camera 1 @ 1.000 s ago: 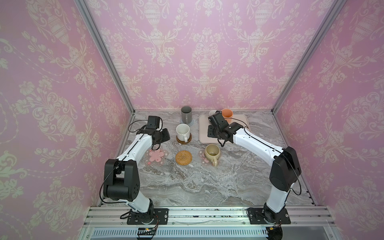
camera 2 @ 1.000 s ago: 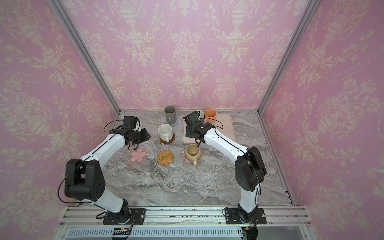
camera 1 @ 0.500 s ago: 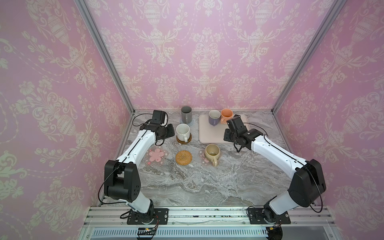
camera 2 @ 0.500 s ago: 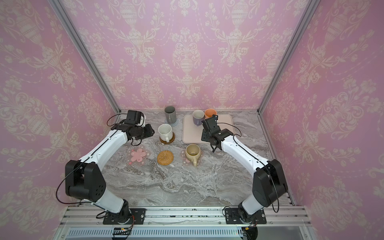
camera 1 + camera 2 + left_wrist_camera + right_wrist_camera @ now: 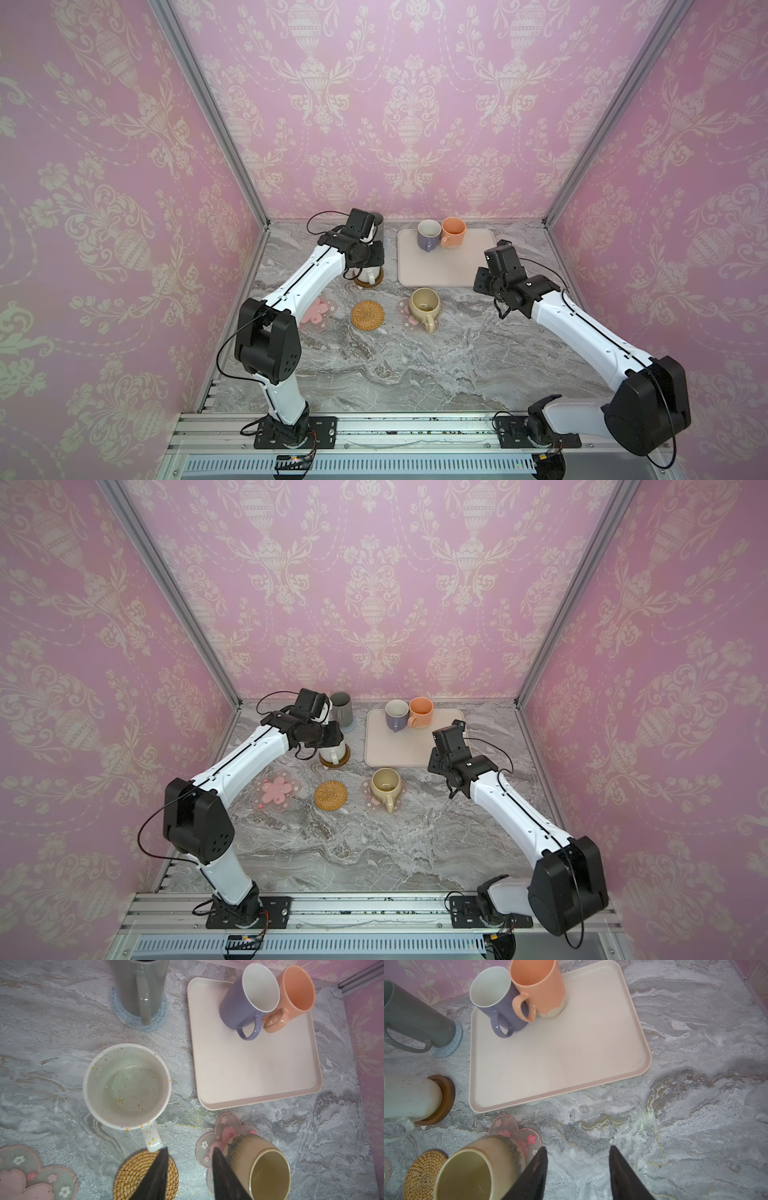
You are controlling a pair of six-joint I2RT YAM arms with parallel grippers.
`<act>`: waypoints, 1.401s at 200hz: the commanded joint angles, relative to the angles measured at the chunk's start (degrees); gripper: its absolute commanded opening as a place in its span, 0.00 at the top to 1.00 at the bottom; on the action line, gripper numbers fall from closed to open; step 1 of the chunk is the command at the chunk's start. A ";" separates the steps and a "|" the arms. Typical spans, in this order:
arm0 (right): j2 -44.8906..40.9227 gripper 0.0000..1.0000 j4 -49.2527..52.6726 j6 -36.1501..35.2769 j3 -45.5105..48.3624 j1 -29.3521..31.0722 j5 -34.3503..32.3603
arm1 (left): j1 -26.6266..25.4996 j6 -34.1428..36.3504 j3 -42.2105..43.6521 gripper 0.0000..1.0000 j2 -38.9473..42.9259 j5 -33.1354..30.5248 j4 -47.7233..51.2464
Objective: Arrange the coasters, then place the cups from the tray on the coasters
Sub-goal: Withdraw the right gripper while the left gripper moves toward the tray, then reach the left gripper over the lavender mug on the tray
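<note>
The tray (image 5: pixel 446 266) holds the lavender cup (image 5: pixel 428 235) and the peach cup (image 5: pixel 453 232), touching. The dark grey cup (image 5: pixel 139 987) stands on the light-blue coaster (image 5: pixel 158 1022). On the brown disc (image 5: pixel 446 1093) sits the speckled white cup (image 5: pixel 126 1084). The beige cup (image 5: pixel 424 305) rests on a flower coaster (image 5: pixel 220 1132). The rattan coaster (image 5: pixel 367 314) and the other flower coaster (image 5: pixel 277 789) are bare. My left gripper (image 5: pixel 190 1150) hovers open and empty by the white cup's handle. My right gripper (image 5: pixel 578 1148) is open and empty over marble off the tray's front right corner.
Pink patterned walls close in the marble table on three sides, with metal posts in the back corners. The left arm (image 5: pixel 307 278) lies over part of the left flower coaster in a top view. The aluminium rail (image 5: pixel 415 432) runs along the front.
My right gripper has drawn back from the cups on the tray, rightward and toward the front, its jaws widening. The lavender cup now shows on the tray. My left gripper shifted slightly toward the back.
</note>
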State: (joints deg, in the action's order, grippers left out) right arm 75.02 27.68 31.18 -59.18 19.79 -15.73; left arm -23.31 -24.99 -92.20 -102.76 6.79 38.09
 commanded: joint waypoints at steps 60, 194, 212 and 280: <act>-4.26 0.47 0.66 -3.32 3.69 -6.18 3.55 | -6.80 0.10 -16.81 0.62 -13.91 -1.98 4.29; -1.92 0.44 0.77 -5.76 4.07 -12.18 8.86 | -9.12 1.48 -62.66 0.62 -46.81 -3.46 18.12; -1.38 0.44 0.63 -6.04 3.94 -12.65 9.43 | -9.21 0.91 -61.92 0.61 -47.65 -2.88 16.00; 0.56 0.44 0.53 -6.83 3.10 -13.88 10.73 | -9.65 1.22 -61.25 0.60 -50.39 -3.47 10.21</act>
State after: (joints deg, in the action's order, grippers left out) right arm 74.94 27.68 25.45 -55.48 6.44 -5.78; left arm -32.49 -23.92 -152.97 -151.52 4.12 50.41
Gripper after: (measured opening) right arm 0.554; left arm 0.399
